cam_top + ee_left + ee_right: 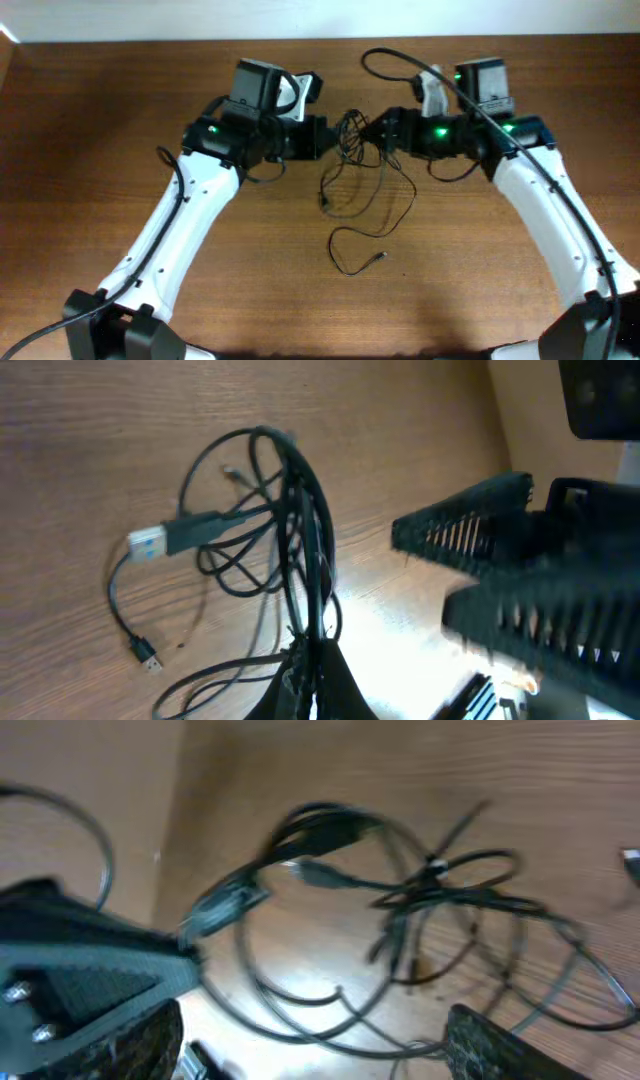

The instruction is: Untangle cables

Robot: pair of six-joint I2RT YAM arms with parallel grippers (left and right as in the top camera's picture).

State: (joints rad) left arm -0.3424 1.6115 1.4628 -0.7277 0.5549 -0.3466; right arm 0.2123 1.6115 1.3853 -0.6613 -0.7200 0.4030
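The thin black cables [352, 140] form a loose tangle in the middle of the table, between my two grippers, with loops trailing toward the front. One strand [352, 255] ends in a small plug [381, 257]. My left gripper [325, 137] is shut on a bunch of cable strands [300, 530]; its fingertips [315, 660] are pinched together on them. A plug with a silver tip [150, 542] and a small plug [146, 653] lie to the left. My right gripper [372, 134] is open, its fingers [320, 1045] wide apart around cable loops [400, 890], not clamping them.
The wooden table [120, 100] has a pale wall strip along its back edge [320, 20]. A thicker black arm cable [400, 62] arcs over the right arm. The right gripper's ribbed finger [470, 525] shows in the left wrist view, close to the tangle.
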